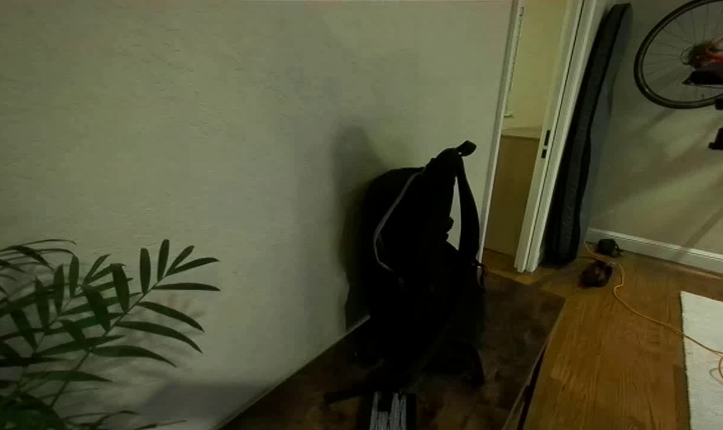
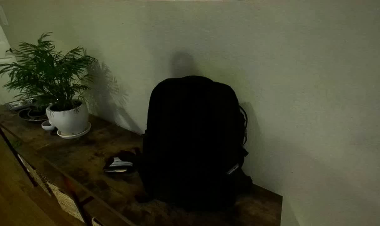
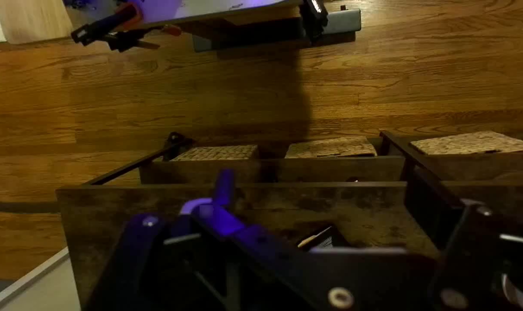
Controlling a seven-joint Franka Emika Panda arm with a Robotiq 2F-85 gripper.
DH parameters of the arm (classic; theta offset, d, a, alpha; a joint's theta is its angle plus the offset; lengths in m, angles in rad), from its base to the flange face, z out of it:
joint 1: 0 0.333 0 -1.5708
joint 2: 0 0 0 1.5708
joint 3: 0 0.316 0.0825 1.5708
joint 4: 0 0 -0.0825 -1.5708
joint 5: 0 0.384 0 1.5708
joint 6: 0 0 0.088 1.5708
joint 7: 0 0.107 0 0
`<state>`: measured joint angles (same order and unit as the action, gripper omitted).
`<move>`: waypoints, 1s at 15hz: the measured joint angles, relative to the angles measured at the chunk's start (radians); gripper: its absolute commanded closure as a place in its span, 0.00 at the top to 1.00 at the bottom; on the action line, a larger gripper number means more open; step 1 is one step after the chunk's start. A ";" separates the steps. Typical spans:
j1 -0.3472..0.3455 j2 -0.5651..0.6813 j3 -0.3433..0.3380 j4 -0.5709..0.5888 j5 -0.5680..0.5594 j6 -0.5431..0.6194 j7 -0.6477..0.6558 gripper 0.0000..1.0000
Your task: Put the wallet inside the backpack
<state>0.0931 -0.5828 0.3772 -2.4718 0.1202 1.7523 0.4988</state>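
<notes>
The black backpack (image 1: 421, 257) stands upright on the dark wooden tabletop against the wall, and it also shows in an exterior view (image 2: 193, 141). A pale zip edge runs down its side; its dark inside cannot be made out. The dark wallet (image 2: 119, 164), with pale cards showing, lies on the tabletop beside the backpack. It shows cut off at the bottom of an exterior view (image 1: 388, 412) and partly hidden by the gripper in the wrist view (image 3: 324, 237). My gripper (image 3: 317, 177) is open, its fingers wide apart with nothing between them. No gripper clearly shows in either exterior view.
A potted plant (image 2: 69, 116) stands on the tabletop (image 2: 67, 150) with a small white bowl (image 2: 48, 125) and a dark dish (image 2: 33, 114) near it. Woven baskets (image 3: 330, 147) sit below the tabletop's front edge. A white-topped table (image 3: 209, 8) stands across the wooden floor.
</notes>
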 measured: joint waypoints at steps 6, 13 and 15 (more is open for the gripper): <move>0.000 0.003 -0.002 0.000 -0.002 0.000 0.000 1.00; -0.002 0.078 -0.023 -0.027 -0.011 0.114 -0.007 1.00; -0.007 0.134 -0.036 -0.039 -0.025 0.178 -0.007 1.00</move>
<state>0.0861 -0.4488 0.3412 -2.5111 0.0954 1.9307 0.4915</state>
